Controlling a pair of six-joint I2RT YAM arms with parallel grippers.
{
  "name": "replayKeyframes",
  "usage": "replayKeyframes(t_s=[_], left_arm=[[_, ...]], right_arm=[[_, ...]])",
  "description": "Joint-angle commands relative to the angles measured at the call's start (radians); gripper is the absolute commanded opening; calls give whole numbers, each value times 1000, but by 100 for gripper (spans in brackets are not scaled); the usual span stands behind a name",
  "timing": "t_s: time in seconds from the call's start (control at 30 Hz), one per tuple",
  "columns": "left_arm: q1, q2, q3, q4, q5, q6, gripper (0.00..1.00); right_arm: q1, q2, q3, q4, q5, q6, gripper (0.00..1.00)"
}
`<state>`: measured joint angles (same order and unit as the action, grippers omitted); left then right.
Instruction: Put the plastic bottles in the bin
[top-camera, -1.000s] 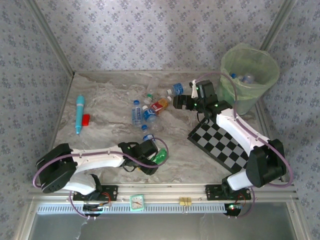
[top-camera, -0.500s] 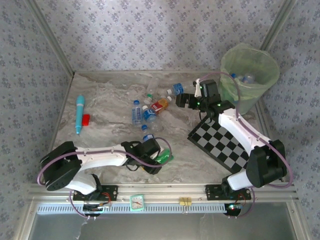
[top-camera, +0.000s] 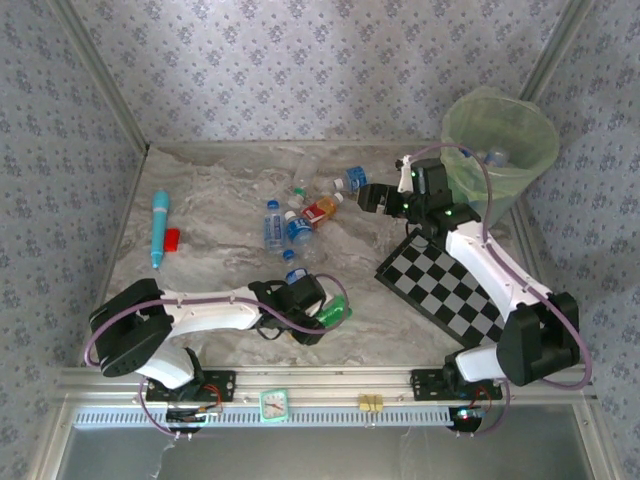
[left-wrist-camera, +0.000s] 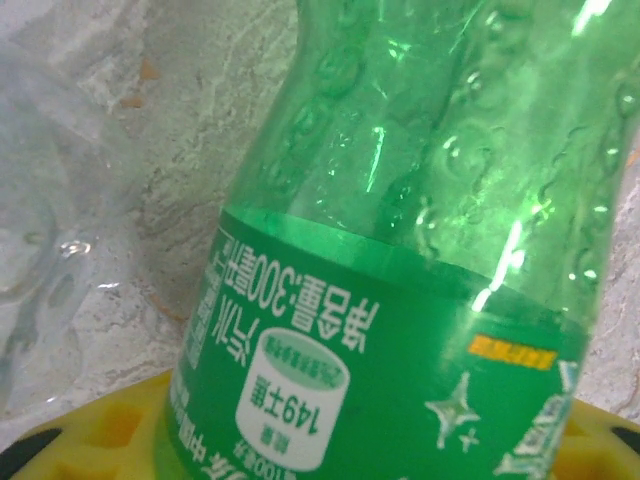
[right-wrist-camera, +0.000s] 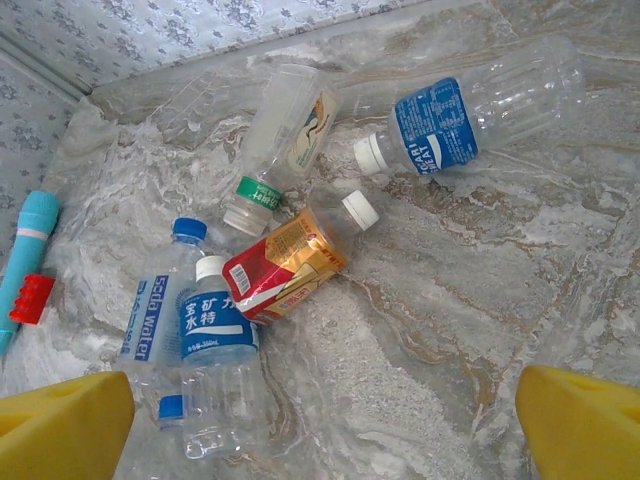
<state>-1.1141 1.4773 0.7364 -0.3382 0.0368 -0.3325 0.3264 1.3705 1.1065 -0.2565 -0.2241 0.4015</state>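
Green bottle (left-wrist-camera: 400, 250) is clamped between the yellow pads (left-wrist-camera: 100, 428) of the left gripper (top-camera: 322, 306), low near the front of the table (top-camera: 200, 270), long axis pointing rightward, carried slightly further right than before. Its label print is legible from the wrist. The right gripper (right-wrist-camera: 320, 430) is spread wide above the remaining bottles (right-wrist-camera: 285, 265), shifted toward the bin (top-camera: 500, 150).

green bottle (left-wrist-camera: 400, 200): both ends cropped by frame | bin (top-camera: 497, 135): bottles (top-camera: 492, 156) inside too small to count
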Motion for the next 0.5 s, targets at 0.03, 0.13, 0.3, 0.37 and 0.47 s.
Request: replayKeyframes(t_s=[0.03, 0.13, 0.3, 0.37, 0.47], left_arm=[[-4, -51, 57, -20, -15, 28, 45], [15, -92, 93, -16, -3, 34, 45], [137, -162, 119, 62, 77, -8, 45], [184, -181, 123, 124, 94, -29, 46], [242, -183, 126, 249, 111, -77, 46]], right_arm=[[-20, -51, -25, -9, -28, 12, 100], [-37, -72, -41, 8, -65, 27, 100], [-55, -92, -71, 76, -177, 60, 100], [-55, -94, -83, 121, -234, 75, 100], [-49, -87, -100, 203, -310, 120, 100]])
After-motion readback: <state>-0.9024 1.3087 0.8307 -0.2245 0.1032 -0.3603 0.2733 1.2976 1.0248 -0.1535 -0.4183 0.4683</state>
